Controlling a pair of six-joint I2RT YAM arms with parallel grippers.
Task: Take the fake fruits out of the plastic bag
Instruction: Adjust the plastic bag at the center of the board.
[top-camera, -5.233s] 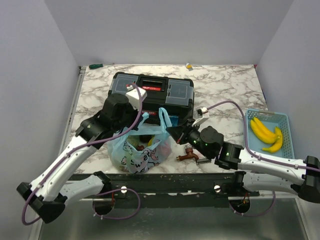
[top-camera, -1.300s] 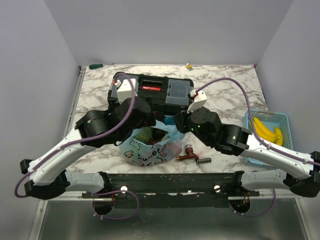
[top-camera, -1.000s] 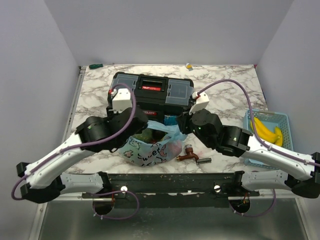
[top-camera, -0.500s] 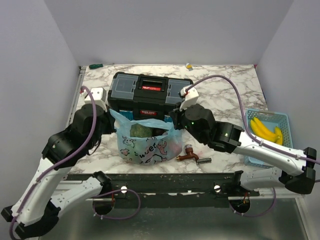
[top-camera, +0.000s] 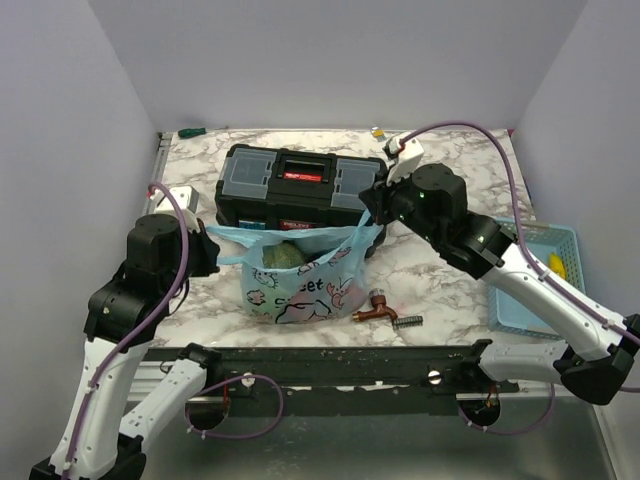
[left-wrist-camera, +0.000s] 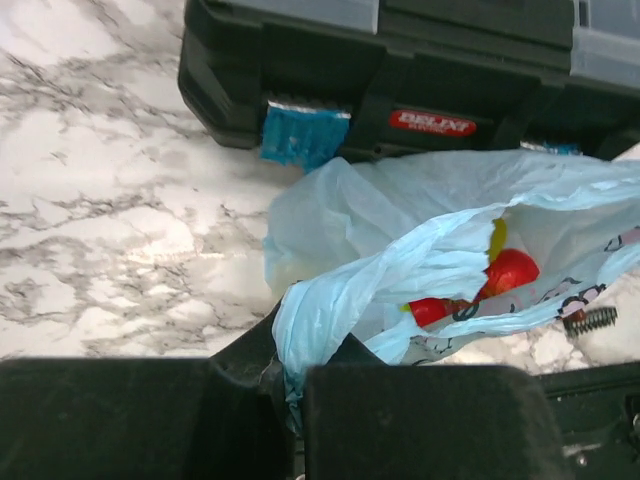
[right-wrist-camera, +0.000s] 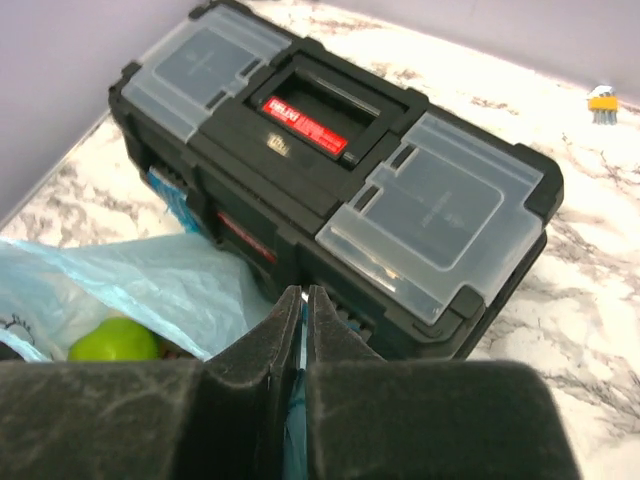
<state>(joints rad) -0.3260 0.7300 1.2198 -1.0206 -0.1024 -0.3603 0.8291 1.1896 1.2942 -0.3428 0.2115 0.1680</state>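
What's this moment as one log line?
left jaws: shut on plastic bag handle | right jaws: shut on other handle | bag: stretched open | fruits: inside

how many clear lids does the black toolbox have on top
2. One clear lid at the toolbox's left end, the other clear lid at its right end, the handle between them. The whole top shows, so none seems hidden.

A black toolbox (top-camera: 303, 186) sits on the bench (top-camera: 455, 160) before me. Nearer lie a brass tap (top-camera: 374, 306) and a spring (top-camera: 407, 321), just beside each other. A blue basket (top-camera: 505, 312) stands far right.
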